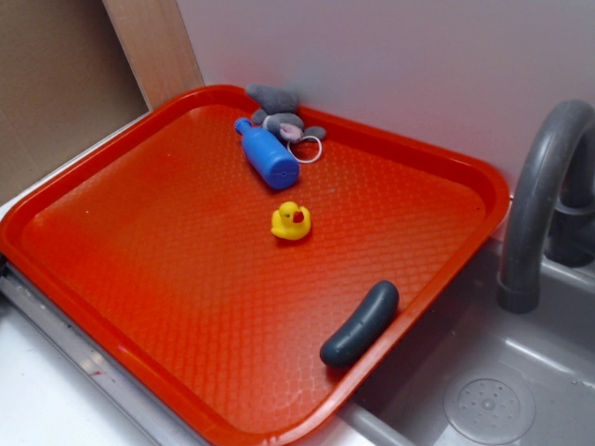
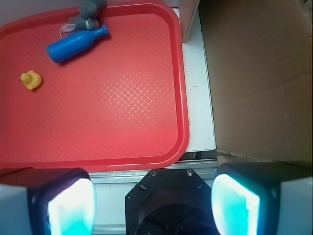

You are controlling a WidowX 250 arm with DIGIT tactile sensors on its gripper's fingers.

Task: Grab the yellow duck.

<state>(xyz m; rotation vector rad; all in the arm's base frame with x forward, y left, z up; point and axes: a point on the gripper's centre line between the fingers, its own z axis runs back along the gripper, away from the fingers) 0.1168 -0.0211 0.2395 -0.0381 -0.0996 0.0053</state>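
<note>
- The yellow duck (image 1: 291,221), glossy and rounded with a red-orange beak, sits mid-tray, apart from everything.
- The red tray (image 1: 112,279) has a diamond-embossed plastic surface.
- A smooth blue bottle (image 1: 268,154) lies touching a fuzzy grey plush (image 1: 279,113).
- The gripper (image 2: 152,203) hangs spread wide, empty, off the tray.
- No readable writing.

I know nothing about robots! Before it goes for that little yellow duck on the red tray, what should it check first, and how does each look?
1. Yellow duck upright, unobstructed: ok.
2. Space around it: blue bottle and dark grey sausage shape lie apart: ok.
3. Pincer open, empty: ok.
4. Pincer above the duck: not ok; it sits beyond the red tray's edge.
5. Duck's softness: cannot tell.
</note>
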